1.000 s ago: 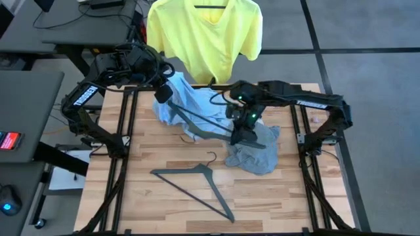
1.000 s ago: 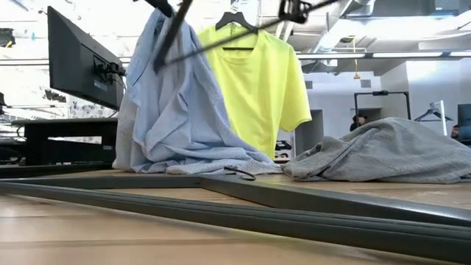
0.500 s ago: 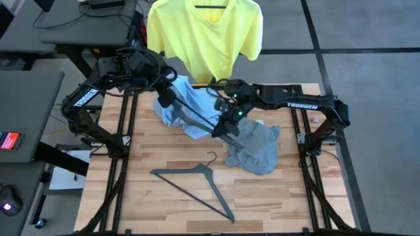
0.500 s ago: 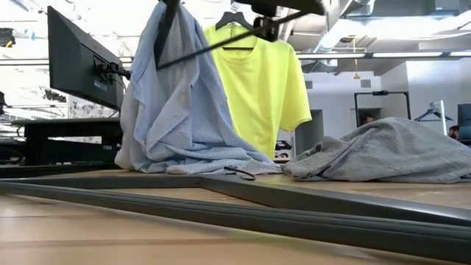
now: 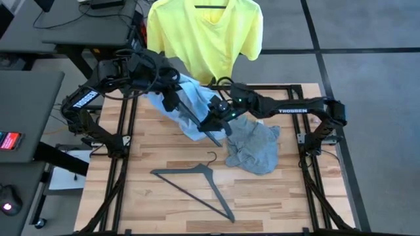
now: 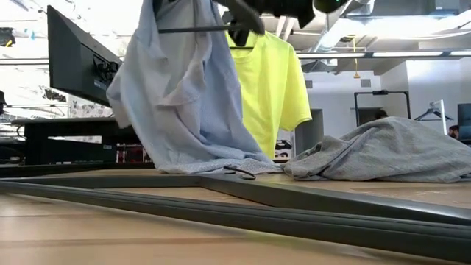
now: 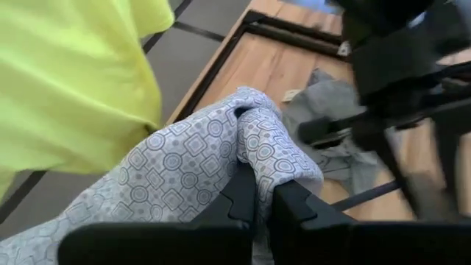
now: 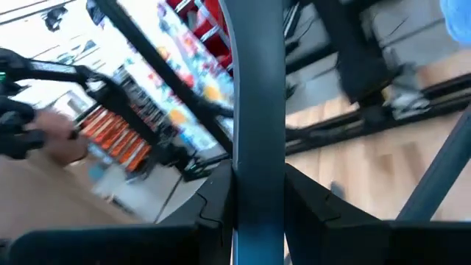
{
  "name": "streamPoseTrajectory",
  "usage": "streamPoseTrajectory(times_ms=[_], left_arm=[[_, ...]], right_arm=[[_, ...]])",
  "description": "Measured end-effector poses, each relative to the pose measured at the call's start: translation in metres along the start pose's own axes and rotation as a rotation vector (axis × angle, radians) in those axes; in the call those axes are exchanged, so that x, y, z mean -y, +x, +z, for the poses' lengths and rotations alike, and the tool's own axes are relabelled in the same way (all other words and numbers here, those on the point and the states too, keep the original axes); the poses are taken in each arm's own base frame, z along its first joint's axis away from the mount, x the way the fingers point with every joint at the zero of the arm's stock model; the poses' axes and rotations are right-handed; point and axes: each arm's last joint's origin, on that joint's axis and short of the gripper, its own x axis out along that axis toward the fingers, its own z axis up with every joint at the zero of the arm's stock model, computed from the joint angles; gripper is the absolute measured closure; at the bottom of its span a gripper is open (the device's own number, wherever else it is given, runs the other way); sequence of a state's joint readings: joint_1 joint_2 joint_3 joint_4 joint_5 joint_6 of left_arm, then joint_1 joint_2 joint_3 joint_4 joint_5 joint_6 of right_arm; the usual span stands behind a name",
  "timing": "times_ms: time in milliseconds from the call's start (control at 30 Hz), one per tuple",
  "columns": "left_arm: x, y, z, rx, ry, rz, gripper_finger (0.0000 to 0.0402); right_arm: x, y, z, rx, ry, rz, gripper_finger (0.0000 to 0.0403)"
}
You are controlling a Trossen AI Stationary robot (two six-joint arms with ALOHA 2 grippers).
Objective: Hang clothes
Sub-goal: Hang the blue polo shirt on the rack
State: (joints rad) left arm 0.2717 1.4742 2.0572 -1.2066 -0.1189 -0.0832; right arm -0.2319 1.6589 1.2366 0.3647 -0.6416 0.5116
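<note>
A pale blue patterned shirt [image 5: 191, 98] hangs from my left gripper [image 5: 172, 99], which is shut on it above the table's far left part. The shirt's lower end [image 6: 221, 160] lies on the wood. My right gripper [image 5: 214, 114] holds a dark hanger [image 5: 200, 126] right next to the shirt, and one hanger bar [image 6: 188, 29] lies level against the cloth high up. A grey T-shirt [image 5: 252, 147] lies crumpled on the table at the right. A neon-yellow T-shirt [image 5: 203, 33] hangs on a hanger beyond the far edge. My left gripper pinches a bunched fold of the blue shirt [image 7: 259, 151] between its two fingers, slanting down from the table's left. The cloth wraps over the fingertips in several layers. The shirt hangs below the hold, slack, with its lower end on the table. My right gripper pinches one straight bar of the hanger [image 8: 257, 125] between its two fingers [image 8: 298, 202], which lie across it. It comes roughly level from the table's right. The hanger is lifted clear of the table, with its far end at the blue shirt.
A second dark hanger [image 5: 197, 183] lies flat on the wood near the front middle. A black metal frame [image 5: 128, 131] runs around the tabletop. Desks and a monitor [image 6: 81, 62] stand to the left, beyond the table.
My right gripper has moved toward the table's left, toward the blue shirt, and turned. The hanger bar has gone from slanting to level against the shirt. My left gripper has shifted a little to the right, and the shirt has swung and lifted partly off the wood.
</note>
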Motion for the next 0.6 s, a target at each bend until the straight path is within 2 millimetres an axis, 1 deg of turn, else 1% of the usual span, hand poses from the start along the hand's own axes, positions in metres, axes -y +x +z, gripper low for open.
streamPoseTrajectory(times_ms=[167, 367, 467, 600], left_arm=[[0.001, -0.003, 0.002, 0.024, 0.018, -0.015, 0.0401], [0.001, -0.001, 0.001, 0.009, 0.096, -0.023, 0.0396], [0.002, 0.001, -0.001, -0.006, 0.148, -0.037, 0.0367], [0.002, 0.004, -0.004, -0.030, 0.254, -0.042, 0.0308]], right_arm=[[0.007, -0.005, -0.006, 0.089, -0.062, -0.024, 0.0337], [0.007, -0.001, -0.017, 0.095, -0.068, -0.078, 0.0337], [0.006, 0.001, -0.019, 0.107, -0.089, -0.112, 0.0337], [0.007, 0.001, -0.019, 0.122, -0.101, -0.150, 0.0337]])
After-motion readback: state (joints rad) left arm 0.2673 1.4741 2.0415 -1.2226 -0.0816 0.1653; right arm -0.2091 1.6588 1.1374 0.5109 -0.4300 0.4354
